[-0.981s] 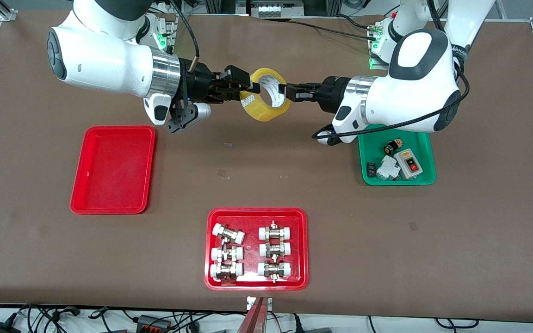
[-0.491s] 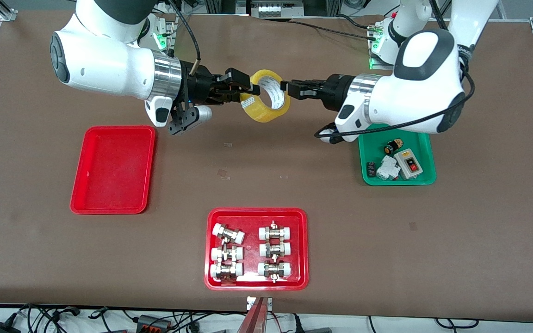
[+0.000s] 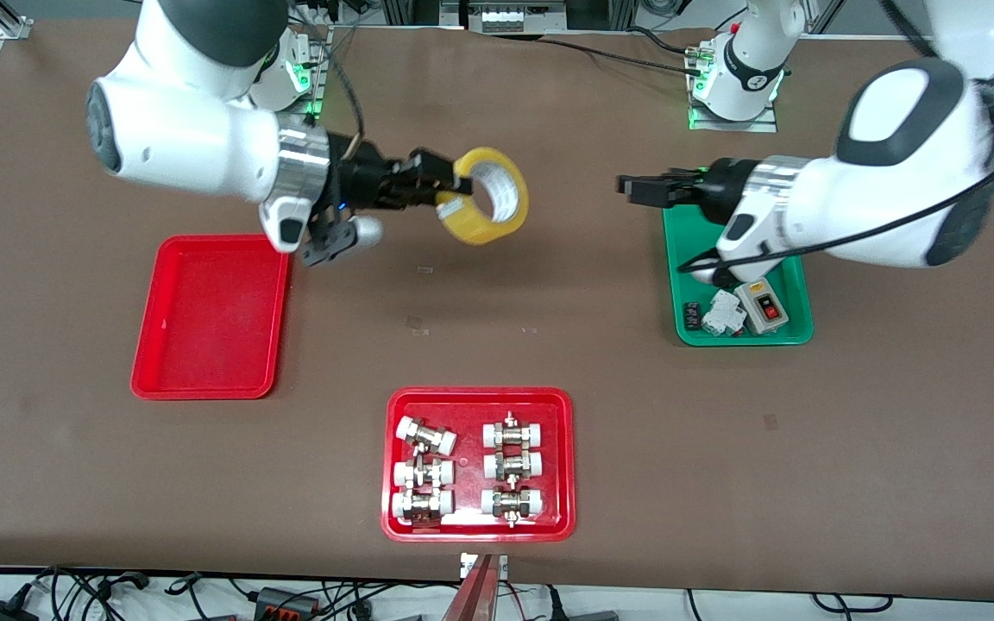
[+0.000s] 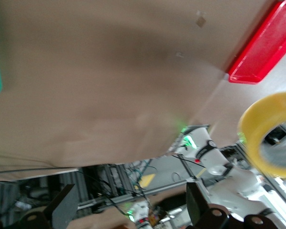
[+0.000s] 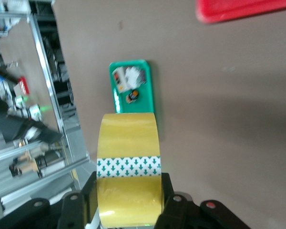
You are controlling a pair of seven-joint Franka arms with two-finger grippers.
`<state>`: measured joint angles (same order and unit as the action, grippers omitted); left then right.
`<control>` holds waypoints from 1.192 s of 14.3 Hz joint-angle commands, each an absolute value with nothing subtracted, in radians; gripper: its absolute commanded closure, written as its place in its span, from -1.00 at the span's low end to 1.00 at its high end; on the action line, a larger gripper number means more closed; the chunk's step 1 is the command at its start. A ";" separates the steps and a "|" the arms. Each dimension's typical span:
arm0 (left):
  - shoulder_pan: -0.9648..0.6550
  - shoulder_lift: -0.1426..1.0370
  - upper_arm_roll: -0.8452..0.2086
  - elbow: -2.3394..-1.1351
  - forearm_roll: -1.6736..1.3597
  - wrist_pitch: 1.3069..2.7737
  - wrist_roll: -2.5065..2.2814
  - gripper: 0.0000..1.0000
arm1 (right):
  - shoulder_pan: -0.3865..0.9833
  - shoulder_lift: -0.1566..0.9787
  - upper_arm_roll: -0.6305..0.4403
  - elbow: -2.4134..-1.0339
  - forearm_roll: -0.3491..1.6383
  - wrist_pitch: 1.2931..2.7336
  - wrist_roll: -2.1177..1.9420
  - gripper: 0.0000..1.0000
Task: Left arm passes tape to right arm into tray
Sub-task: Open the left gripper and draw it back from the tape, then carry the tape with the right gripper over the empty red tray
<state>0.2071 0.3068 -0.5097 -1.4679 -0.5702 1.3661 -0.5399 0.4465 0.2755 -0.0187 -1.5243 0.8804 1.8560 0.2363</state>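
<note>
Right tool (image 3: 449, 188): clamped on the tape roll (image 3: 487, 195), up over bare worktop (image 3: 549, 285) between the two arms.
Left tool (image 3: 628, 186): jaws apart, empty, over the green tray's (image 3: 795, 332) edge.
Handover: done, judging by who holds the roll.
Still to do: carry to plain red tray (image 3: 212, 319), release.

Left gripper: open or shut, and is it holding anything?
Open and empty: the left gripper has bare, parted fingers; the tape sits in the right gripper.
</note>
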 commanded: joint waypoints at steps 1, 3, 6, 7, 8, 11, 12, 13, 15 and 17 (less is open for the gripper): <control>0.332 0.246 -0.518 -1.468 -0.465 1.287 -0.334 -1.00 | 0.291 0.320 -0.014 -1.520 0.882 1.810 0.221 0.39; 0.374 0.227 -0.518 -1.468 -0.353 1.281 -0.205 -1.00 | 0.163 0.372 -0.014 -1.522 0.862 1.767 0.213 0.39; 0.382 0.213 -0.512 -1.466 -0.189 1.285 -0.017 -1.00 | -0.045 0.478 -0.014 -1.522 0.830 1.663 0.038 0.39; 0.380 0.212 -0.517 -1.465 -0.129 1.289 0.027 -1.00 | -0.099 0.503 -0.014 -1.522 0.824 1.637 -0.048 0.39; 0.377 0.201 -0.517 -1.462 -0.067 1.295 0.069 -1.00 | -0.154 0.530 -0.014 -1.522 0.819 1.609 -0.120 0.39; 0.257 0.100 -0.368 -1.465 -0.020 1.351 0.207 -1.00 | -0.245 0.596 -0.014 -1.526 0.734 1.565 -0.320 0.39; 0.148 0.068 -0.253 -1.477 -0.018 1.354 0.206 -1.00 | -0.274 0.618 -0.014 -1.545 0.730 1.568 -0.397 0.38; 0.083 0.051 -0.170 -1.500 -0.018 1.359 0.204 -1.00 | -0.294 0.641 -0.014 -1.552 0.730 1.574 -0.457 0.37; 0.040 -0.012 -0.106 -1.584 -0.017 1.428 0.204 -1.00 | -0.314 0.667 -0.014 -1.552 0.718 1.577 -0.520 0.35; -0.004 -0.105 -0.071 -1.720 -0.017 1.498 0.204 -1.00 | -0.322 0.682 -0.014 -1.549 0.713 1.604 -0.566 0.33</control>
<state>0.0470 0.0113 -0.1153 -1.5459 -0.0377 1.4095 0.1809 -0.2999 0.6842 -0.0368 -1.5552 0.7256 1.5941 -0.5198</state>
